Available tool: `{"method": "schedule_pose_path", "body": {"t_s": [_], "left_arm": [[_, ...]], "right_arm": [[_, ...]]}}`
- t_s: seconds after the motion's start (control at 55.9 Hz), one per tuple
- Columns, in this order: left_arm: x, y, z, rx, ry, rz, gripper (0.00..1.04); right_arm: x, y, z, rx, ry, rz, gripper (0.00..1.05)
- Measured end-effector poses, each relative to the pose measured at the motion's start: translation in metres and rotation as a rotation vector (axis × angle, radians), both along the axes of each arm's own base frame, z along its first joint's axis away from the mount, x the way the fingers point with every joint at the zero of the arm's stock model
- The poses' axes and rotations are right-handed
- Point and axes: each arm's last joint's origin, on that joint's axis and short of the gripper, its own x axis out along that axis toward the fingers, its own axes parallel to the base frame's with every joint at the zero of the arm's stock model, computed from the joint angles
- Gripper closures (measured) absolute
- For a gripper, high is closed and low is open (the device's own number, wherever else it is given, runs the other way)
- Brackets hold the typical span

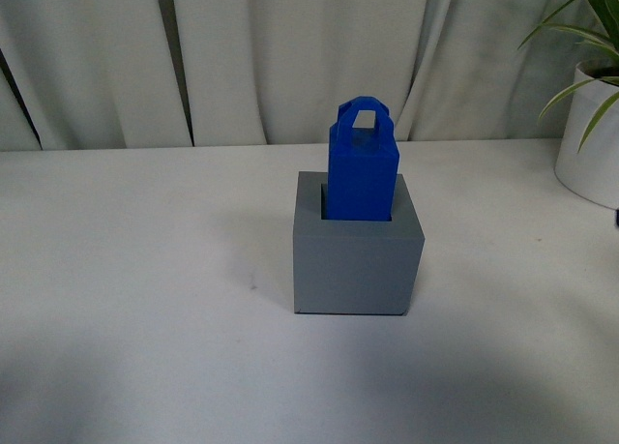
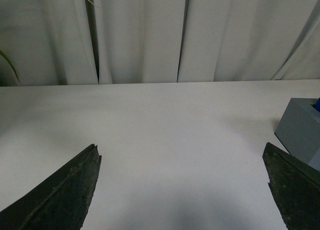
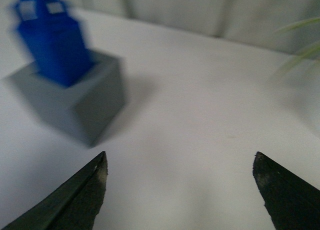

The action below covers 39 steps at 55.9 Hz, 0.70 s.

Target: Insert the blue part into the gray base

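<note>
Fingers [image 2: 65, 190] of the left gripper [image 2: 181, 147] stand spread wide, with only the white table [image 2: 165, 135] showing between their tips. Just ahead of one fingertip, and outside the gap, sits a corner of the gray base [image 2: 300, 127], apart from the finger and not touched by it. A sliver of the blue part [image 2: 317, 103] shows above that corner.

The right gripper [image 3: 180, 155] is likewise spread wide and holds nothing. Its wrist picture is blurred, but the base lies well beyond one fingertip, off to that finger's side rather than in line with the gap. The blue part stands in it, clear of both fingers.

From the front, neither gripper is in view. The blue part stands upright in the square recess in the top of the base. Its lower end is sunk below the rim, while its shoulders and looped handle rise above. Farther back hangs a pale curtain [image 1: 290, 57], and a white plant pot [image 1: 588, 149] stands at the table's far right.
</note>
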Motion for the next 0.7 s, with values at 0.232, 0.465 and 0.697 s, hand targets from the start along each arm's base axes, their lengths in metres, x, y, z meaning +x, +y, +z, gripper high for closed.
{"method": "schedule_pose_path", "body": {"t_s": [0.232, 0.465, 0.697], "left_arm": [[0.000, 0.000, 0.000, 0.000, 0.000, 0.000, 0.06], [0.000, 0.000, 0.000, 0.000, 0.000, 0.000, 0.06], [0.000, 0.000, 0.000, 0.000, 0.000, 0.000, 0.06]], "right_arm": [[-0.030, -0.006, 0.003, 0.088, -0.295, -0.403, 0.58], [-0.054, -0.005, -0.009, 0.103, -0.274, -0.400, 1.01], [-0.072, -0.005, -0.019, 0.110, -0.290, -0.401, 1.02]]}}
